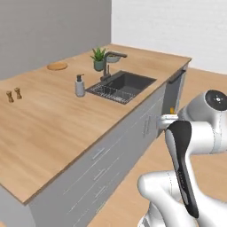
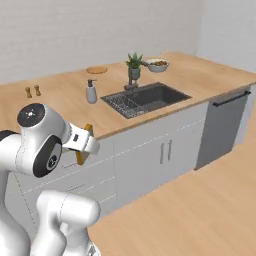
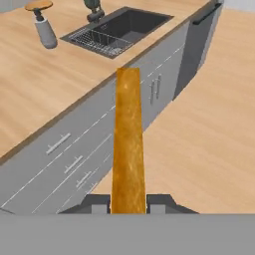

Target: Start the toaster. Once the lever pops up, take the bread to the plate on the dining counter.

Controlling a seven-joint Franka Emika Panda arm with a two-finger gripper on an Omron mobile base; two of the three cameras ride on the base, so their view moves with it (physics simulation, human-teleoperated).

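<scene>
Bread slice clamped edge-on in the gripper, off the dining counter's front edge.

The gripper (image 3: pixel 128 203) pinches the bread (image 3: pixel 128 144) between both fingers, over the floor beside the dining counter (image 1: pixel 53 128). The wooden plate (image 1: pixel 57 66) lies bare at eleven o'clock. The sink (image 1: pixel 128 82) holds a wire rack (image 1: pixel 108 92); the grey bowl (image 2: pixel 157 64) holds fruit.

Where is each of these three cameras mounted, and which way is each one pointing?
Left base view: behind the arm's left, looking down over the dining counter; the white arm rises lower right.
Right base view: behind its right, facing the same counter; arm lower left, hand holding the bread.
Hand view: on the hand, looking along the bread toward the sink.
Shared: both base views show sink, soap bottle, plate.
</scene>
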